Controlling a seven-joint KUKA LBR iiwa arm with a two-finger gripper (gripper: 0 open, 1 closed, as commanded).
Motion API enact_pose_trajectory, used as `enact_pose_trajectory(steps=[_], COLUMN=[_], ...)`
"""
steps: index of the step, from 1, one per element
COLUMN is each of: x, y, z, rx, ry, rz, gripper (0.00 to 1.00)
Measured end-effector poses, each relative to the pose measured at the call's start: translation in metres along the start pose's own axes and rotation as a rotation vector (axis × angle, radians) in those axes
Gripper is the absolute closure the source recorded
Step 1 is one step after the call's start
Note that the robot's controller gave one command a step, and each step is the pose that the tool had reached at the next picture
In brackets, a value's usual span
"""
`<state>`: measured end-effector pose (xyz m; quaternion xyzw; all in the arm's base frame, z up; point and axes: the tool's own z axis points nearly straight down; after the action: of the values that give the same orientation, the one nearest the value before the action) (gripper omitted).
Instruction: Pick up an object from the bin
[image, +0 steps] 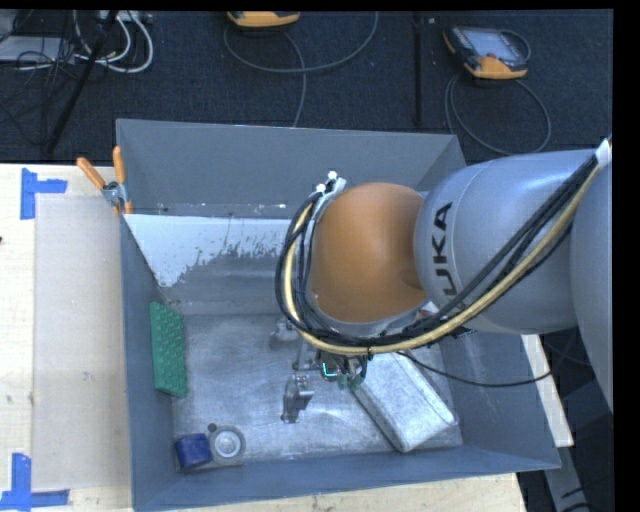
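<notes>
Orange cover (365, 255), uppermost, masks gripper (296, 398); spread or pinched, cannot tell. Gripper low at bin (138, 400) centre, over bare floor. Pickable: grey slab (410, 410), 4 o'clock, nearest; green block (168, 348), 9; blue piece (192, 452) and cap (228, 443), 7, likely slid to the walls.
</notes>
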<state>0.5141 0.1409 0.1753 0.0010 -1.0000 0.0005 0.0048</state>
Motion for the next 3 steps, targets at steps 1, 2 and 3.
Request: enact_pose_trajectory(steps=[1,2,3], x=[0.031,0.042,0.043], y=[0.081,0.096,0.105], z=[0.105,0.075,0.076], rx=[-0.001,0.0,0.0], ry=[-0.019,-0.01,-0.01], rz=[-0.26,-0.366,-0.245], gripper=[0.0,0.0,0.0])
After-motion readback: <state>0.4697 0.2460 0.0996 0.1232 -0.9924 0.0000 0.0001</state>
